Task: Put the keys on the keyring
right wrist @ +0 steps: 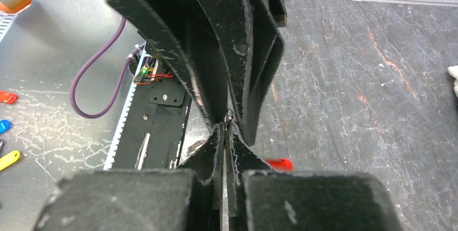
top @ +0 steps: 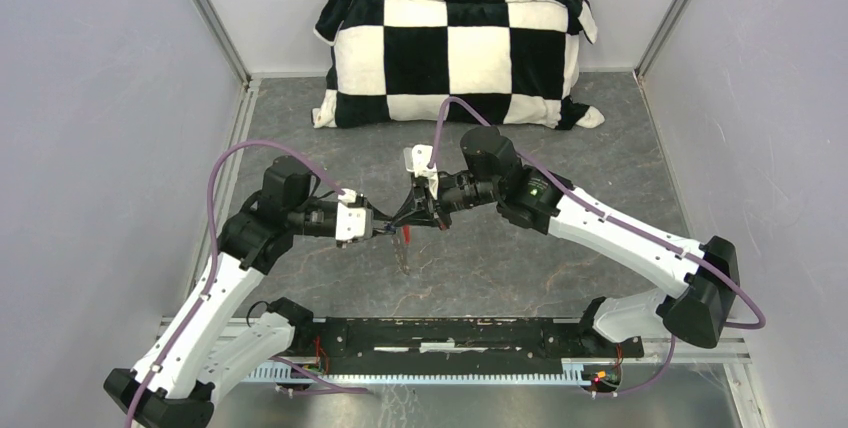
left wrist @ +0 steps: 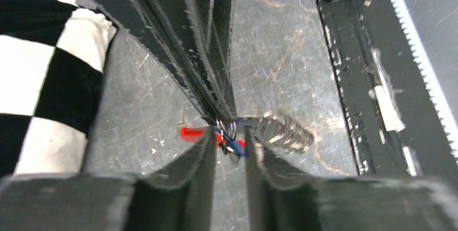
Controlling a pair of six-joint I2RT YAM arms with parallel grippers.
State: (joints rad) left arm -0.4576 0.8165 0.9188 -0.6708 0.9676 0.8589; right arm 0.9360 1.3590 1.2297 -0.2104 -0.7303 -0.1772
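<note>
At the bottom of the top view, a black rail (top: 470, 336) lies between the two arm bases. Above it, in the middle of the frame, both claws meet tip to tip over the grey table (top: 560, 258). The left gripper (left wrist: 229, 139) has its jaws a little apart, and the keys (left wrist: 232, 142) show in the gap. The right gripper (right wrist: 224, 131) has its fingers pressed together on the top of the bunch. The keys hang clear of the table, with their long axis running down from the tips. In the left wrist view, a red tag (left wrist: 189, 133) points to the left of the frame, a blue tag (left wrist: 238, 144) sits in the centre, and a blurred stack of silver metal (left wrist: 283, 133) spreads to the right. Any writing on the tags is too small to read. Farthest away, at the top of the frame, lies a black-and-white checked pillow (top: 455, 53).
</note>
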